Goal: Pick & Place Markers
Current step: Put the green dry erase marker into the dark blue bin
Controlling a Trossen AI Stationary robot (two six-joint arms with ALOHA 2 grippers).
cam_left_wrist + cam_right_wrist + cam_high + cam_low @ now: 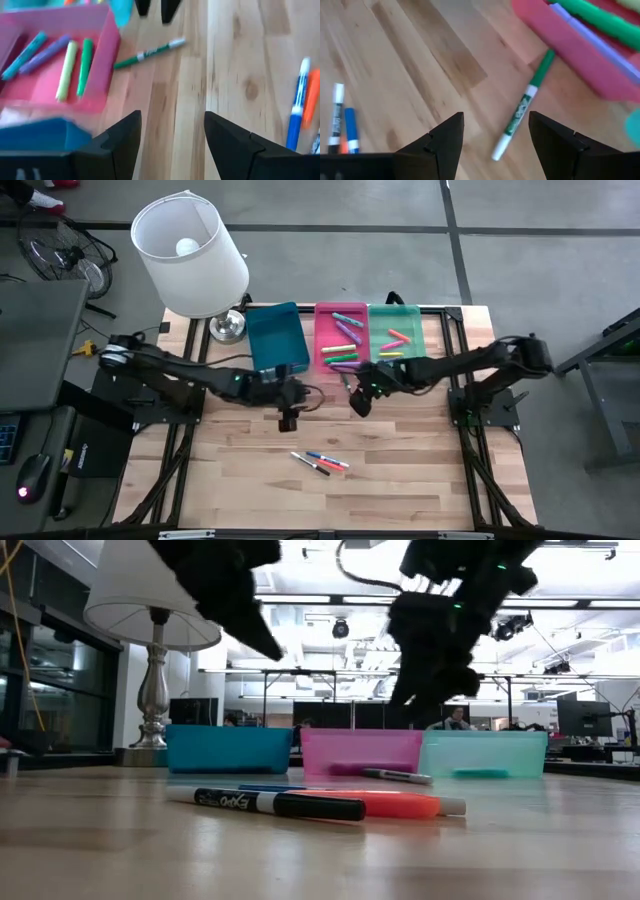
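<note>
Wooden counter carries a white lamp at its far left, then blue tray, pink tray and green tray in a row. Coloured markers lie in the pink and green trays. Three more markers lie loose nearer the front. A green marker rests beside the pink tray. Left tool and right tool hover released, empty.

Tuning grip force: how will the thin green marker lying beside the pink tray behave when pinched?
The thin green marker looks straight and stiff, so it should not flex. Its round barrel lies flat on smooth wood, so it may roll if nudged. The open right gripper hovers over it.
</note>
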